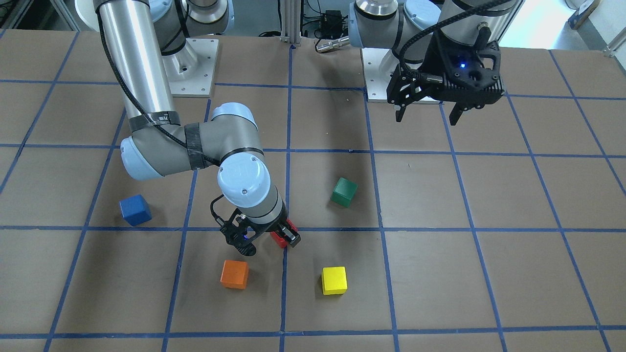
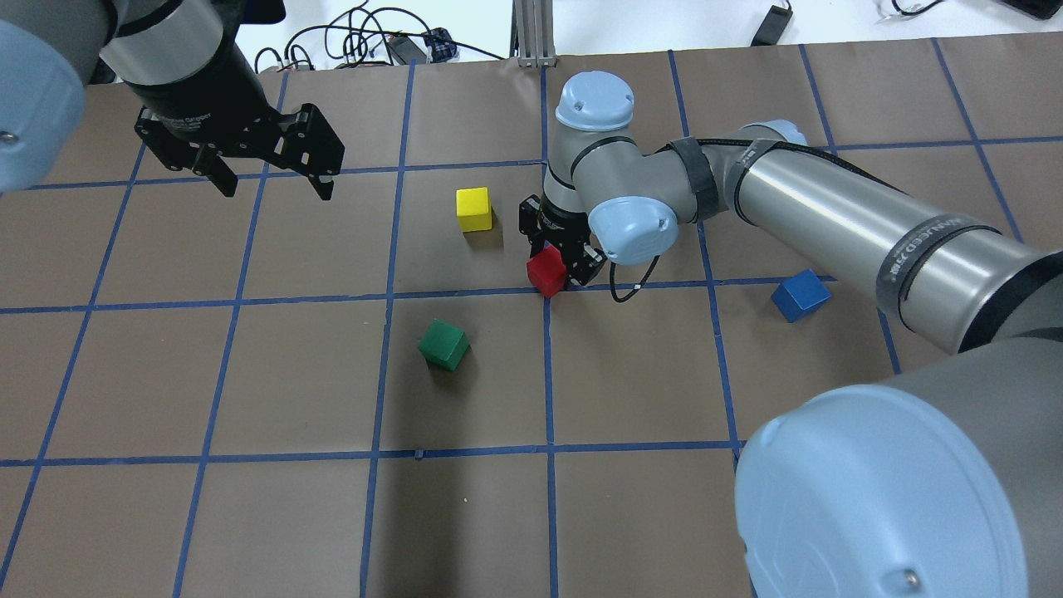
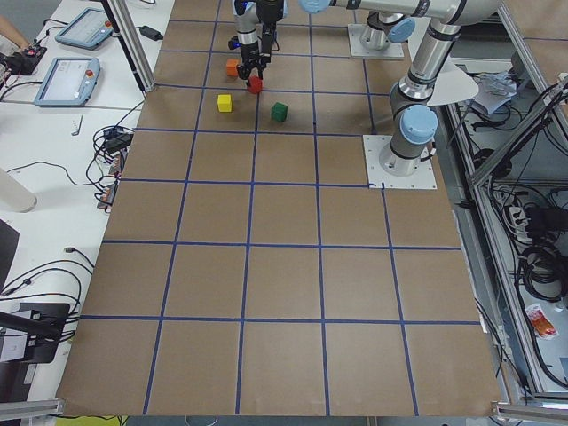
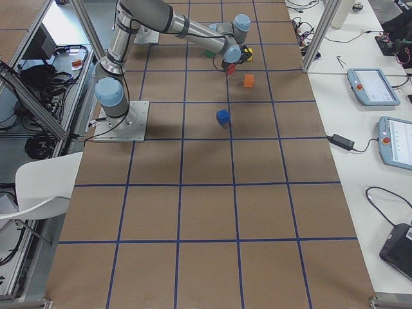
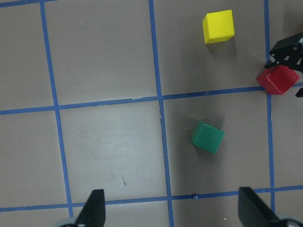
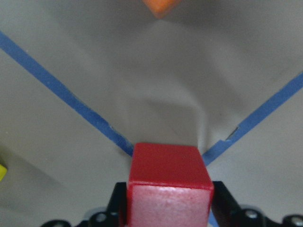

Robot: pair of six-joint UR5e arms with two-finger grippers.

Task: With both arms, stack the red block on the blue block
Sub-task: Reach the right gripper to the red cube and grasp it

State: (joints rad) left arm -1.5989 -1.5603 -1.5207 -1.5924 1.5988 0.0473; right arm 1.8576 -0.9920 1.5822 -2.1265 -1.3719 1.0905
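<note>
**Red block between the fingers – the carry and the drop are where this could slip**

The right gripper (image 1: 271, 240) is closing on the red block (image 1: 279, 238), right over a crossing of the blue tape lines. Whether the block is clear of the table (image 1: 489, 195) I cannot tell. The wrist view shows the fingers closing on only the rear part of the cube, with most of it sticking out ahead. By my reckoning, a quick swing could twist it or let it slide out.

The blue block (image 1: 135, 209) sits alone, well apart on the robot's right side, turned askew to the grid. If the red cube arrives at a different angle or off-centre, it could perch on an edge and topple. A nudge on the way down could shove the blue one aside – and letting go too high would risk a bounce.

Around it: the orange cube (image 1: 234, 274) lies near the gripper on the operators' side, beside the likely path rather than in it. The yellow cube (image 1: 334, 280) and green cube (image 1: 344, 191) lie away from that route. The left gripper (image 1: 427, 117) hangs high near its base, fingers spread and holding nothing, far from everything.
</note>
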